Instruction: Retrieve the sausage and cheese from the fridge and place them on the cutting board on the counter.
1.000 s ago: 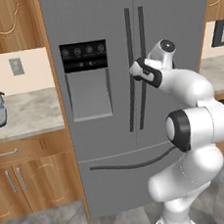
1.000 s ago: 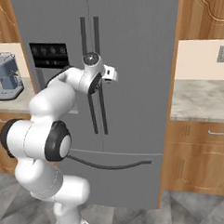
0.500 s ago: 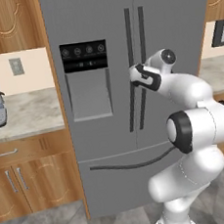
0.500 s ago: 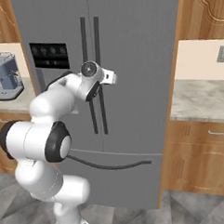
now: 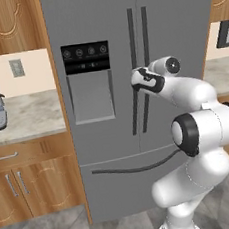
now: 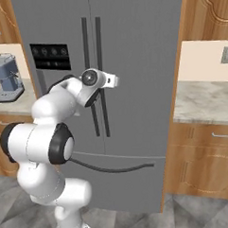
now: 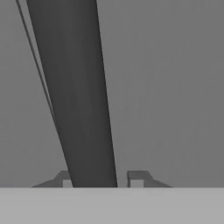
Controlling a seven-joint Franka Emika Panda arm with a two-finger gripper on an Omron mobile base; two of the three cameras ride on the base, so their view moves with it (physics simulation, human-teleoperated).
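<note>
— Fingertips (image 7: 139, 177) sit one on each side of a dark bar handle (image 7: 74, 96), not yet closed on it. Do you see it the same?

— Yes. In the hand view the handle runs between the two tips of the gripper (image 7: 101, 179), with the grey door face behind it. From the left base view the gripper (image 5: 135, 80) is at the pair of long handles in the middle of the fridge (image 5: 95, 18), but which bar it straddles I cannot tell.

— And the doors?

— Both closed; the black dispenser panel (image 5: 85, 58) is on the left door.

— Anything else nearby?

— A blue coffee machine (image 6: 6, 76) stands on the counter (image 5: 28, 112) left of the fridge, over wooden cabinets (image 5: 31, 184). More marble counter lies to the right.
</note>
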